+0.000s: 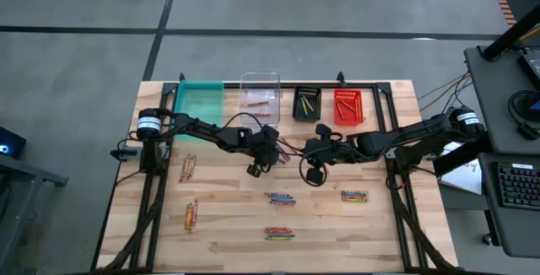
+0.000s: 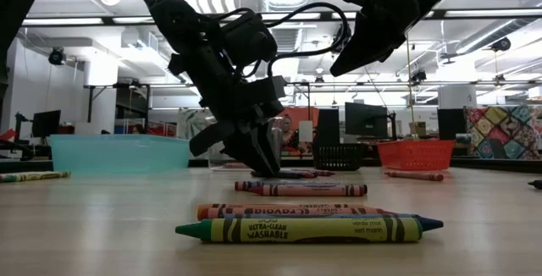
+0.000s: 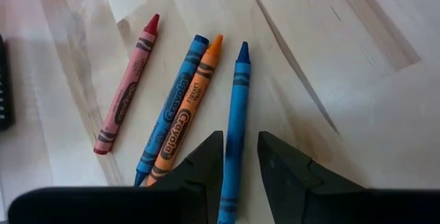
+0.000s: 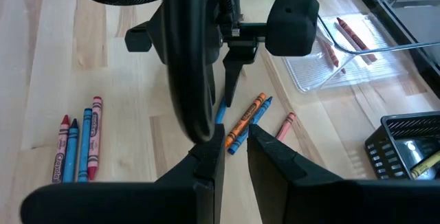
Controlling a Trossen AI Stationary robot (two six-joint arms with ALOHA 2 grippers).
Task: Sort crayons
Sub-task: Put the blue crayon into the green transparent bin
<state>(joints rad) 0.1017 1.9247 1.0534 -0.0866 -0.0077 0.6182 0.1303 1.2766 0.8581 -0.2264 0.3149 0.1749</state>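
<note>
A red (image 3: 127,86), a blue (image 3: 172,114) and an orange crayon (image 3: 189,107) lie side by side on the wooden table. A second blue crayon (image 3: 237,100) lies beside them. My left gripper (image 3: 240,136) is down at the table (image 2: 261,168), open by a narrow gap, one finger on each side of that second blue crayon, which runs along the gap. My right gripper (image 4: 236,145) hangs above the table (image 2: 343,64) just to the right of the left one. It is open by a slit and holds nothing. My left gripper comes slanting down from the table's left, its fingers lying along the blue crayon's blunt half (image 3: 232,162). One finger (image 3: 206,159) sits right at the crayon's side, and bare wood shows between the crayon and the other finger (image 3: 282,165). Whether a finger touches it, I cannot tell.
Teal (image 1: 199,99), clear (image 1: 260,94), black (image 1: 306,104) and red (image 1: 347,106) bins line the far edge. More crayon clusters lie at the left (image 1: 188,167), (image 1: 191,214), in the middle (image 1: 281,198), (image 1: 278,233) and at the right (image 1: 353,196).
</note>
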